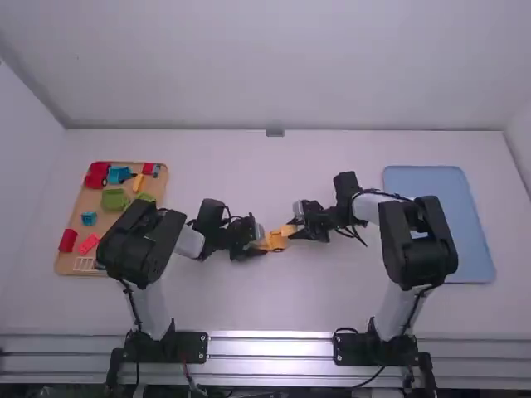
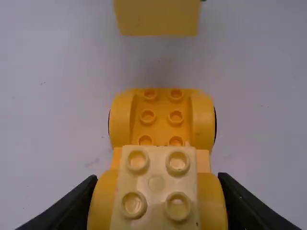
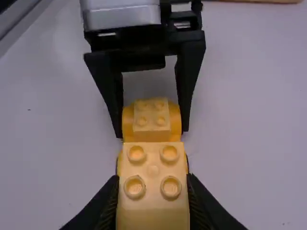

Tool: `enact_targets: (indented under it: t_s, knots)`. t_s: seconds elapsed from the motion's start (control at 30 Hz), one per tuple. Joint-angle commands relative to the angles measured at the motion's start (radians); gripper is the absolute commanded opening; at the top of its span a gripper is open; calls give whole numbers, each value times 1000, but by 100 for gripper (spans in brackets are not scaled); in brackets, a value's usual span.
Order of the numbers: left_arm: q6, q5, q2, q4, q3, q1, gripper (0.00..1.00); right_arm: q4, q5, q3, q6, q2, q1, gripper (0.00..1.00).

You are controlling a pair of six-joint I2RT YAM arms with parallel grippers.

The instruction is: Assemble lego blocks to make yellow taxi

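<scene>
Yellow wheeled base (image 2: 162, 108), at the table's (image 1: 274, 298) centre, already bears one pale block (image 2: 156, 184), its sides gripped by the left gripper (image 3: 152, 132) from nine o'clock. Near the base's three-o'clock end, the right gripper (image 3: 153, 178) pinches another yellow block (image 3: 153, 211), not yet seated; fitting it looks like the main step left.

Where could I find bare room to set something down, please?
Bare table lies along the back wall, and between the arms on the near side; the blue tray is free at its far end. Crowded: mid-table, where left tool and right tool hold yellow pieces, and the wooden tray of blocks.
</scene>
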Motion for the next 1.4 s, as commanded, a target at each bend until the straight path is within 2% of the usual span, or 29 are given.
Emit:
enact_targets:
  t_s: [0.0, 0.13, 0.23, 0.73, 0.93, 1.1, 1.37]
  knots:
    - [53, 25, 8, -24, 6, -5, 55, 27, 56, 5, 79, -10, 44, 22]
    - [50, 13, 8, -50, 15, -5, 52, 108, 130, -21, 168, -9, 105, 18]
    - [49, 13, 8, -53, 18, -3, 52, 109, 154, -22, 189, -9, 120, 18]
    - [49, 10, 8, -47, 19, -4, 54, 56, 170, -32, 186, -9, 132, 22]
    - [48, 14, 8, -46, 19, -4, 54, 199, 204, -91, 298, -9, 147, 21]
    - [42, 14, 8, -53, 27, -4, 54, 267, 198, -113, 294, -9, 145, 22]
    - [45, 14, 8, -64, 26, -3, 54, 273, 235, -110, 295, -9, 146, 26]
